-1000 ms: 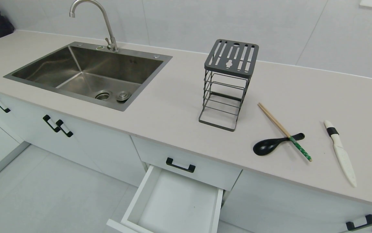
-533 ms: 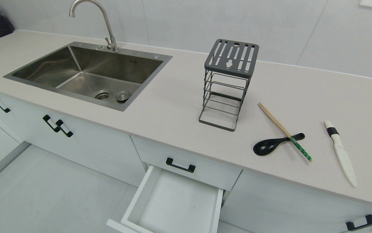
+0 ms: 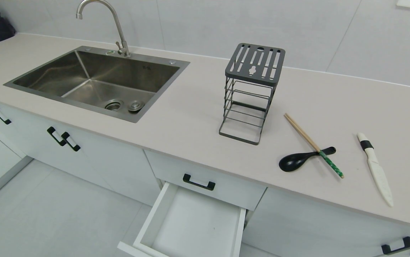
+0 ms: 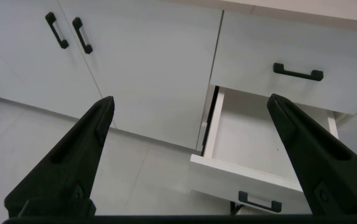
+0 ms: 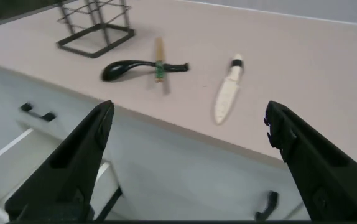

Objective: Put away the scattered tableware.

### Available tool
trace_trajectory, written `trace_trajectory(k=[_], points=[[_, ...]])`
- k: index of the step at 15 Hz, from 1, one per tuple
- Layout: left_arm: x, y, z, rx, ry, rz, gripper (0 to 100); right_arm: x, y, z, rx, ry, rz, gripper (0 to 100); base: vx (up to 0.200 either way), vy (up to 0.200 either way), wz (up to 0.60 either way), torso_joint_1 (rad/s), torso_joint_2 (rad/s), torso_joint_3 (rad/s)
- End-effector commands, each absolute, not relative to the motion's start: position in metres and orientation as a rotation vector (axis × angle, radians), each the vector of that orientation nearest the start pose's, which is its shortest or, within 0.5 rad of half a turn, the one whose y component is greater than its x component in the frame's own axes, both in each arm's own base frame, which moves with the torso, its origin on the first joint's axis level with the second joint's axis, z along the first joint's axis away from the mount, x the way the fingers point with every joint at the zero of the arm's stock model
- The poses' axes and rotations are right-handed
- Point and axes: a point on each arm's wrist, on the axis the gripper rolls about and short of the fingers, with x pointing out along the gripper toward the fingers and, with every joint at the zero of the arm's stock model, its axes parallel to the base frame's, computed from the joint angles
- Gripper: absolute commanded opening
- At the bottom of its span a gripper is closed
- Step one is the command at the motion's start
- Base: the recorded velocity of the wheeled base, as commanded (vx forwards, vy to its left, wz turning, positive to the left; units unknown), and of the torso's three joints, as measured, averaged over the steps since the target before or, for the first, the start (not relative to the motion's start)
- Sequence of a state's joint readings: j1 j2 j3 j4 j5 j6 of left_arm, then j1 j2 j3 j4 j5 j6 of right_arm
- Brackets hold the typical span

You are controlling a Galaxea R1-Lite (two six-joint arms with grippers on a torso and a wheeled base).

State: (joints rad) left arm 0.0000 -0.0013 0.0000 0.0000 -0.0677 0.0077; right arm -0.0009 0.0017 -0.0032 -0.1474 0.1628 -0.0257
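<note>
Left jaws: spread wide, empty; the open white drawer (image 4: pixel 253 146) lies beyond, between them.
Right jaws: spread wide, empty; beyond them on the beige surface (image 5: pixel 303 68) lie a glossy black spoon (image 5: pixel 119 70), green-tipped wooden chopsticks (image 5: pixel 160 59) crossing its handle, and a white black-banded knife (image 5: pixel 228 96).
Cut off: dark wire rack (image 5: pixel 94 28), top out of frame.
Writing: the print on the steel sink (image 3: pixel 146 67) wall is too small to read.

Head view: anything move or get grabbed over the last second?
Nothing visibly changed. The chopsticks still lie across the handle of the black spoon, with the white knife farther to the right on the counter. The grey utensil rack stands upright and the drawer is still pulled open. Nothing was taken hold of or let go.
</note>
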Motion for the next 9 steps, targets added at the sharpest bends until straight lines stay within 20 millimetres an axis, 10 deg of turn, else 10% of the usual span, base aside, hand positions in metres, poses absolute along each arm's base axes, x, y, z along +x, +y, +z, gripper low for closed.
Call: trace_trajectory(k=[1,9], points=[[-0.023,-0.002,0.075,0.008,0.000,-0.067,100,-0.022,0.005,0.103,-0.038,-0.092,0.235,100,0.000,0.000,0.00,0.000,0.00,0.000],[-0.023,-0.002,0.075,0.006,0.001,-0.072,100,0.021,0.010,0.156,-0.002,0.146,0.445,100,0.000,0.000,0.00,0.000,0.00,0.000]])
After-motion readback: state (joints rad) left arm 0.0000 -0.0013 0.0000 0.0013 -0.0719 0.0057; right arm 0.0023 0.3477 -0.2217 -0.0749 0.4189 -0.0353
